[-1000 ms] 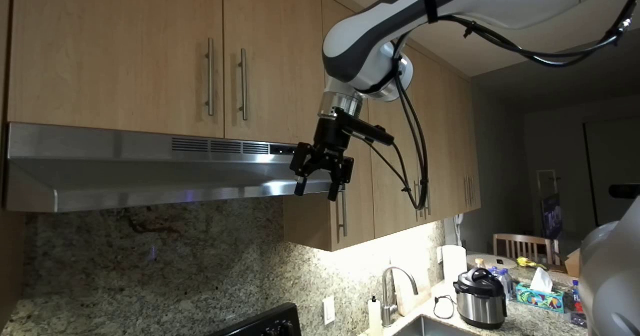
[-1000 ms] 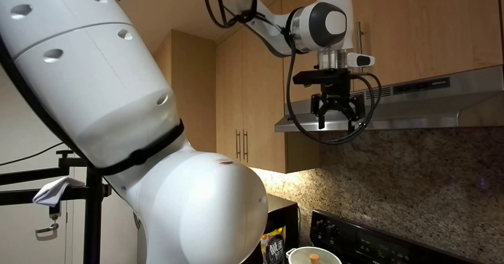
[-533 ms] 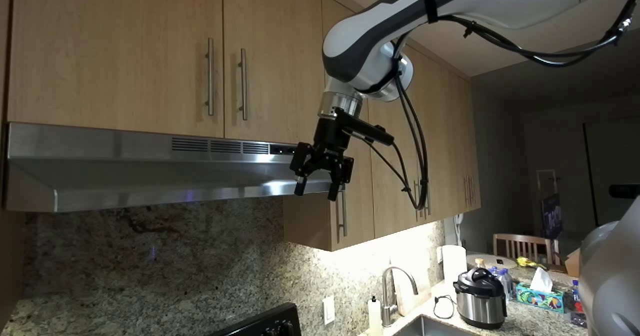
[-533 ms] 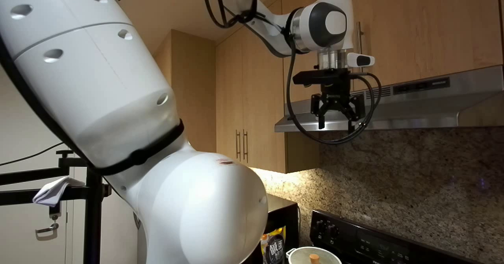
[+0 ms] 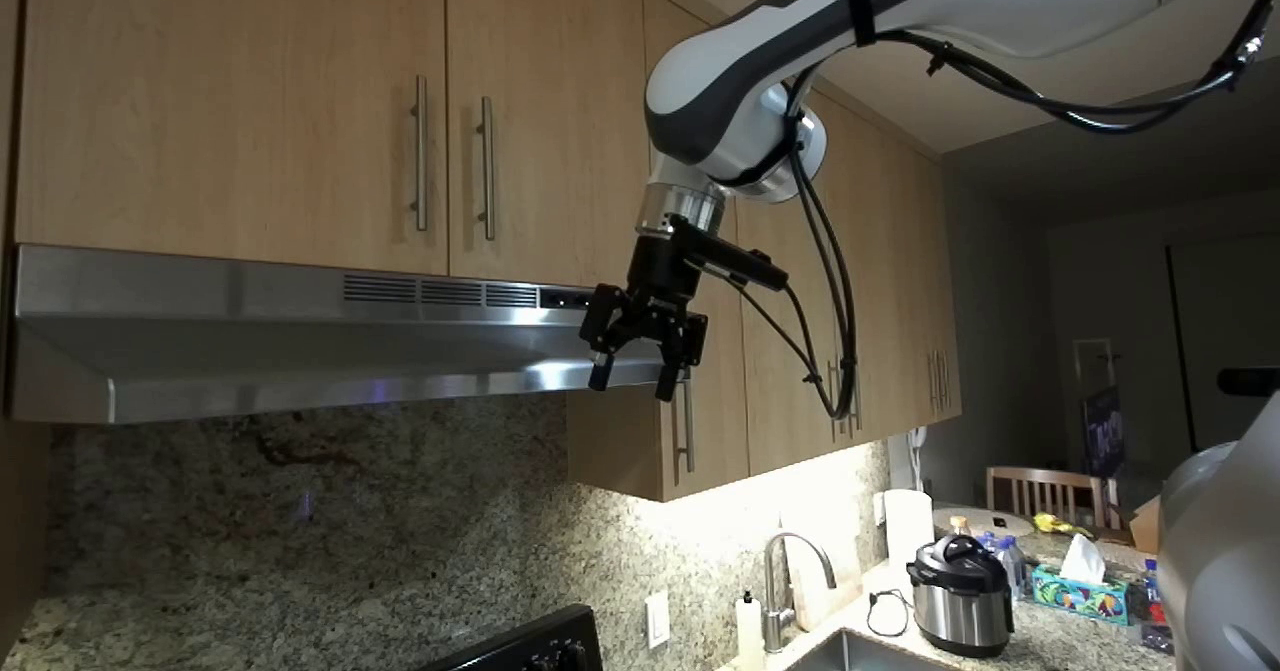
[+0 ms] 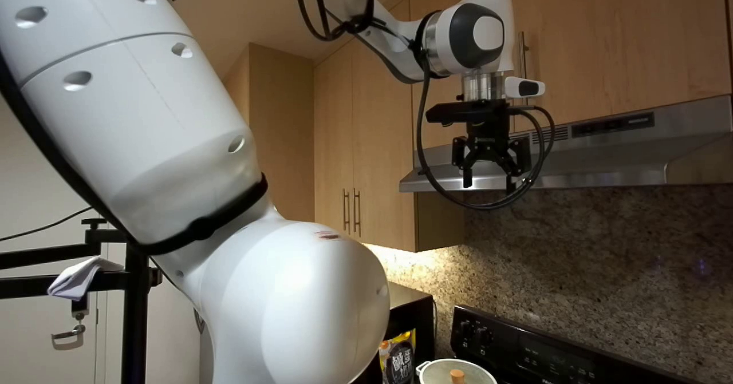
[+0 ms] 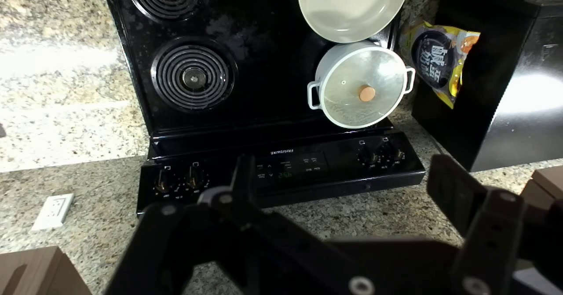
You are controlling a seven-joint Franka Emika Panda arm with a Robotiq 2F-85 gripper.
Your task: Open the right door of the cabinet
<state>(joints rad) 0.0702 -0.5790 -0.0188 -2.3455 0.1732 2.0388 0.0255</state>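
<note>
The cabinet sits above the range hood in both exterior views. Its right door [image 5: 560, 121] is a flat light-wood panel, closed, with a vertical silver handle [image 5: 487, 168] along its left edge. The right door [image 6: 624, 40] and part of its handle [image 6: 523, 58] also show in an exterior view, with the arm covering some of it. The twin left door [image 5: 230, 101] is closed too. My gripper [image 5: 633, 379] [image 6: 488, 181] points down, open and empty, in front of the hood, below and apart from the handle. In the wrist view its fingers [image 7: 343, 172] are wide apart; the cabinet is out of view.
The steel range hood [image 5: 250, 351] juts out under the cabinet. Longer wood cabinets [image 5: 800, 351] stand to the right. Below are the black stove [image 7: 264, 66], a lidded white pot [image 7: 338, 106], a pan [image 7: 352, 5] and a black appliance [image 7: 466, 123]. Cables [image 6: 487, 206] loop around the gripper.
</note>
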